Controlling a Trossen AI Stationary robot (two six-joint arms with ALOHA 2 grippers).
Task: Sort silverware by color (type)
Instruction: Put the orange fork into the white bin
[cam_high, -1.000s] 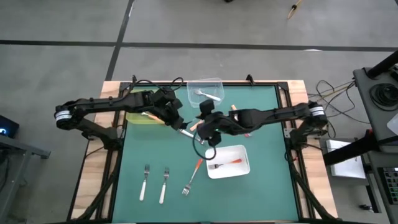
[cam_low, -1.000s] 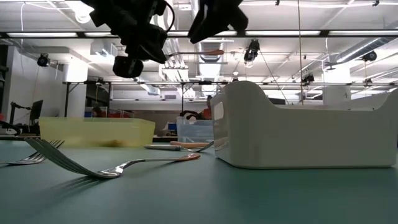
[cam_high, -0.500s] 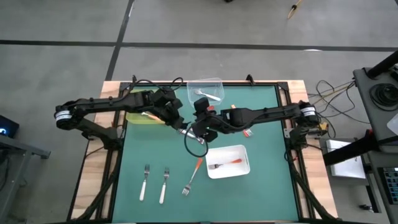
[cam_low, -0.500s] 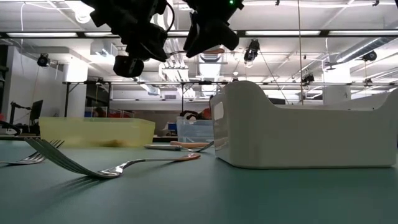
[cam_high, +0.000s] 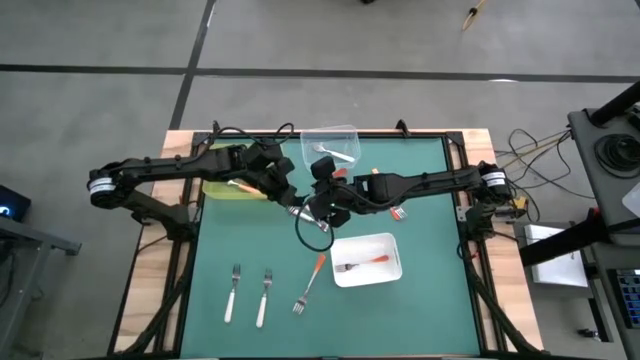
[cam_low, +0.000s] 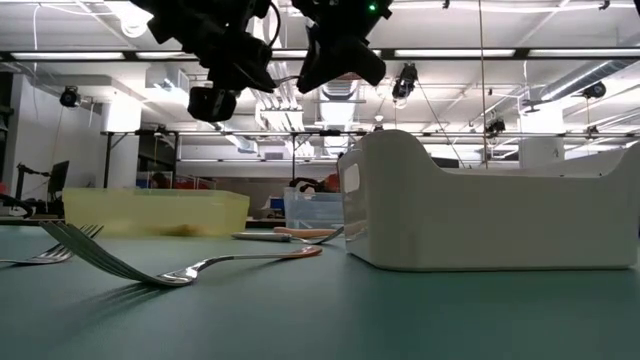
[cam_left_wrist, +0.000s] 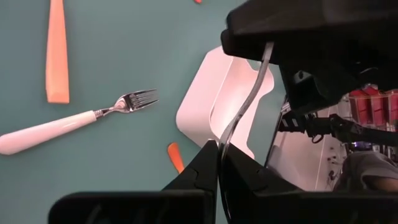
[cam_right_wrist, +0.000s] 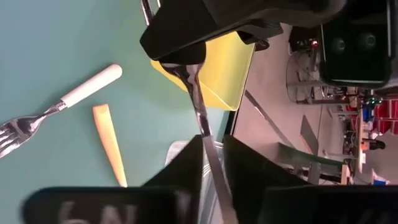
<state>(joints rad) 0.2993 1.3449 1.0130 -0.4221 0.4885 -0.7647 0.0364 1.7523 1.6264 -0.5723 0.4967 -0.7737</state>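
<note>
Both pincers, left (cam_high: 293, 207) and right (cam_high: 312, 209), clench one slim shiny metal fork (cam_right_wrist: 198, 104) between them.

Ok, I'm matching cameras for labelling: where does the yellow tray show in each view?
High view: yellow tray at the left edge of the green mat.
Low view: at left, in the background.
Left wrist view: not in it.
Right wrist view: at the mat's edge.
Shared landmark: white tray, also in the low and left wrist views.
</note>
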